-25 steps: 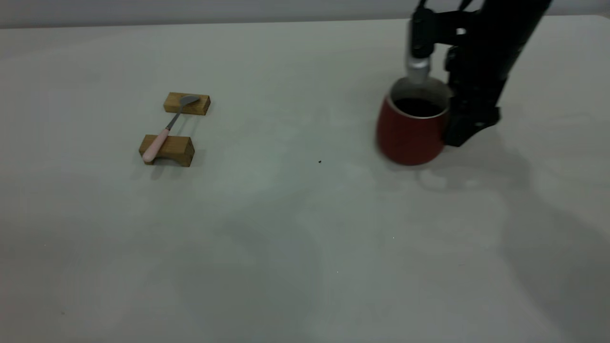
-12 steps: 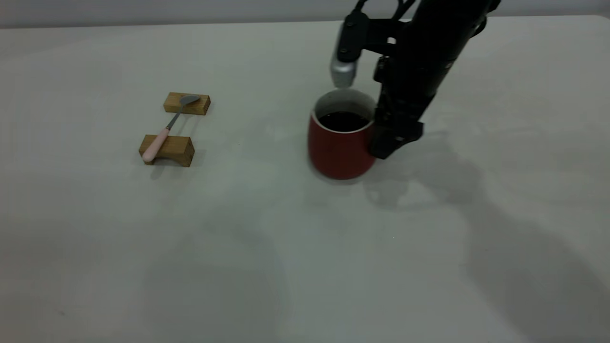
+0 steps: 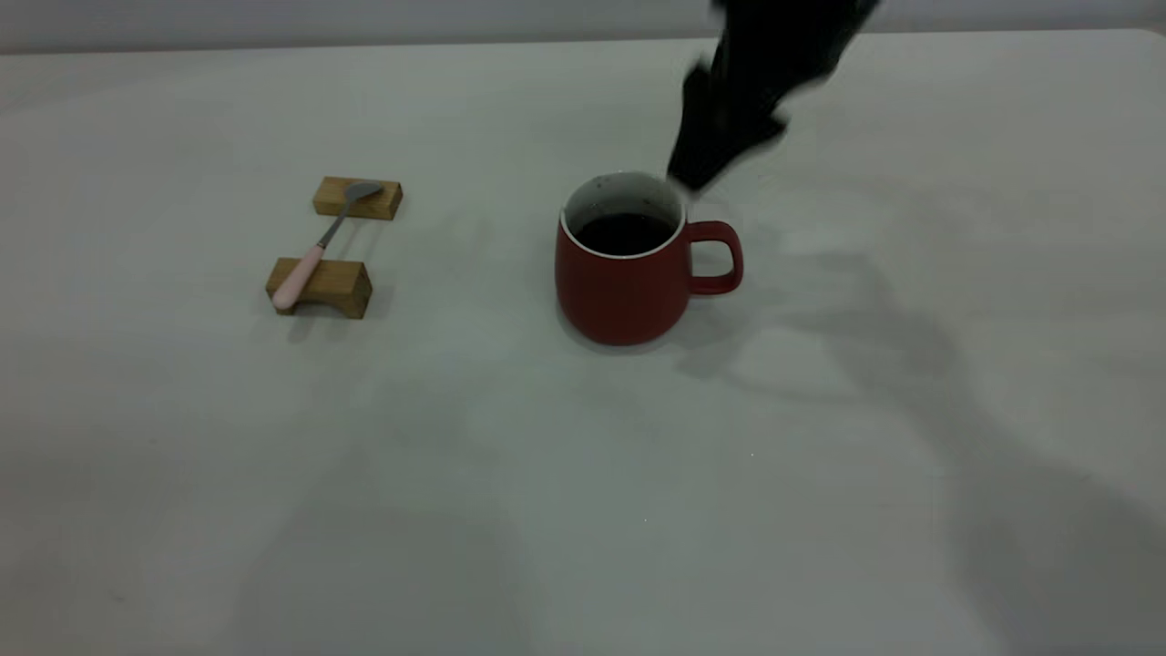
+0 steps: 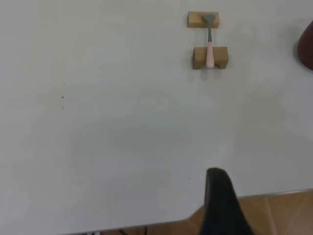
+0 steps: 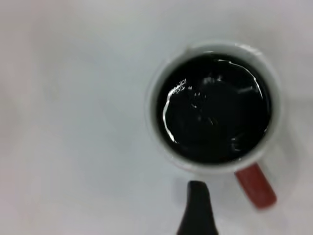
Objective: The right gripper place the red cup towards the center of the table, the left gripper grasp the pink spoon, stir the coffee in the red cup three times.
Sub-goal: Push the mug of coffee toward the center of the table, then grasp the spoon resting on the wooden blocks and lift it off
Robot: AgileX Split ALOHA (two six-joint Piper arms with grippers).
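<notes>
The red cup (image 3: 629, 273) stands upright near the middle of the table (image 3: 583, 474), its handle (image 3: 720, 260) pointing right and free. Dark coffee (image 5: 215, 107) fills it, rippling slightly. My right gripper (image 3: 720, 150) hangs blurred above and just behind the cup's rim, open and holding nothing; one dark fingertip (image 5: 198, 200) shows beside the handle (image 5: 254, 193). The pink spoon (image 3: 319, 241) lies across two wooden blocks at the left, bowl on the far block. My left gripper (image 4: 220, 196) stays off the table's near edge, far from the spoon (image 4: 210, 46).
Two wooden blocks (image 3: 357, 198) (image 3: 321, 287) carry the spoon at the table's left. The table's edge and a wooden floor (image 4: 279, 215) show in the left wrist view. Arm shadows fall across the right half of the table.
The right gripper carried the cup leftward to the table's middle, set it down, let go of the handle and rose up and back. The spoon and blocks have not moved.
</notes>
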